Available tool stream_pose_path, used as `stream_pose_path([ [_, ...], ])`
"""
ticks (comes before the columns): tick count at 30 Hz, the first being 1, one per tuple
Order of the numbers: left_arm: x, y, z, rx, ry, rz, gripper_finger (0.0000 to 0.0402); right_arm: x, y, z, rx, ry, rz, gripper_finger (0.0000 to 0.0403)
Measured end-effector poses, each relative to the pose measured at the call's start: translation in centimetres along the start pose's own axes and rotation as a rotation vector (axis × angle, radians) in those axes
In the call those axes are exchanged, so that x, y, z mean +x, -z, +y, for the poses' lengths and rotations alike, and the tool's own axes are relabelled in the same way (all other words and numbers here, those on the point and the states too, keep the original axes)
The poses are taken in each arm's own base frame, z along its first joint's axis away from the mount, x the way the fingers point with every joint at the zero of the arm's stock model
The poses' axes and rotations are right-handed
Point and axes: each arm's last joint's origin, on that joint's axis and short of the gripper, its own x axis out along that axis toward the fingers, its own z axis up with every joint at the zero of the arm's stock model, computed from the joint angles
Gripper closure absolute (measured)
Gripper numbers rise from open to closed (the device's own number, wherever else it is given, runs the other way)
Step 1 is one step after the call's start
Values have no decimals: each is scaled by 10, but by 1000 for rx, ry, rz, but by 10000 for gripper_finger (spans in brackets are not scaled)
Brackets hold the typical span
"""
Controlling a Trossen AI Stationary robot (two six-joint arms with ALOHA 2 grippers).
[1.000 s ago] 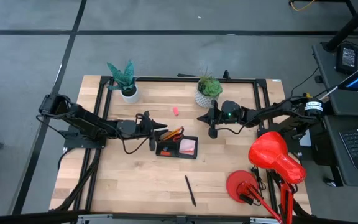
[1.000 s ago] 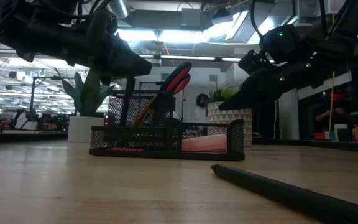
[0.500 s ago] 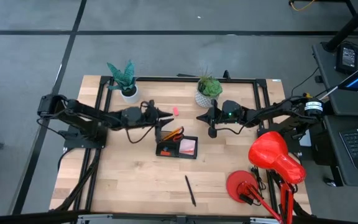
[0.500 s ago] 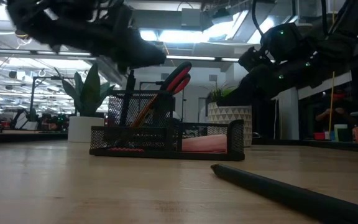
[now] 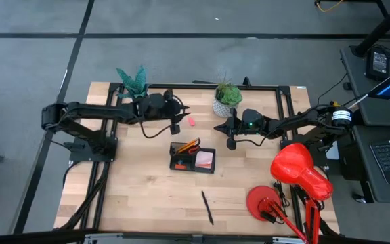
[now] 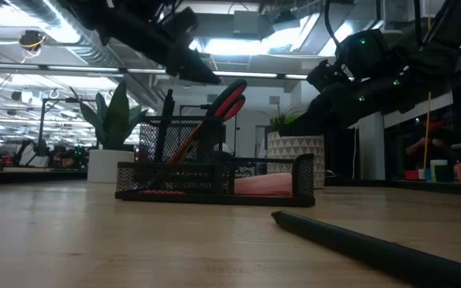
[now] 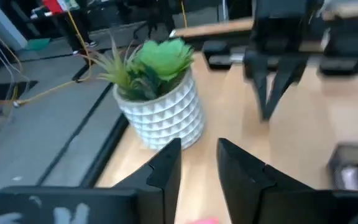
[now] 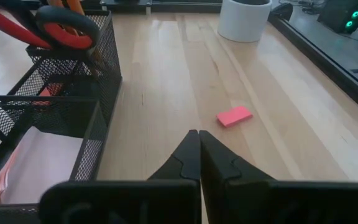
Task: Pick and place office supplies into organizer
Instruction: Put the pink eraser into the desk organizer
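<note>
**Ana:** Since the left gripper [image 5: 176,116] hangs just short of the pink eraser [image 5: 191,121], which lies at its three o'clock in the overhead view, I'd judge that eraser is the next pick. The fingers [image 7: 166,168] stand a little apart with nothing between them.

**Ben:** Agreed, jaws parted and empty. The snake plant [image 5: 135,83] in its white pot sits at ten o'clock from that gripper, clear of the approach.

**Ana:** Moving right, the organizer [image 5: 192,158] sits at about six o'clock from the eraser, near mid-table. What's in it?

**Ben:** The red-handled scissors [image 8: 61,23] and an orange pencil [image 5: 188,145] stand tilted in the taller mesh cup, leaning on its rim, as long things would in a short holder. The pink sticky-note block [image 5: 206,160] lies flat in the low compartment beside it.

**Ana:** And still loose?

**Ben:** The eraser, plus a dark pen [image 5: 207,207] lying on the table at six o'clock from the organizer, well apart from it.

**Ana:** The right gripper [image 5: 220,128]?

**Ben:** Clenched on nothing, fingertips pressed together, parked at two o'clock from the organizer, just below the spiky plant [image 5: 227,98]. Probably waiting so the arms don't crowd each other. A red desk lamp [image 5: 296,173] stands near the table's right edge.
</note>
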Motion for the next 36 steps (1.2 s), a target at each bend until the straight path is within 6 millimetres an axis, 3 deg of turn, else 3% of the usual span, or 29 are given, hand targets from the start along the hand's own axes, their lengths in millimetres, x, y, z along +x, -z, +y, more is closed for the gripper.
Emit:
stream_pose_path([
  [7,-1,4,32,35,126,145,306,-1,-1,-5,-23,19,-12,402],
  [14,-3,-9,70,79,149,99,307,-3,-1,-18,-2,66,-24,402],
  [18,16,-10,82,89,201,132,307,-4,0,-23,2,36,-32,402],
  [23,52,-4,87,171,293,355,307,-5,1,-27,9,-9,-39,402],
  [27,76,-2,91,279,364,426,307,-6,1,-28,9,-27,-40,402],
  [36,104,6,86,448,299,598,288,-6,4,-27,24,-33,-6,402],
])
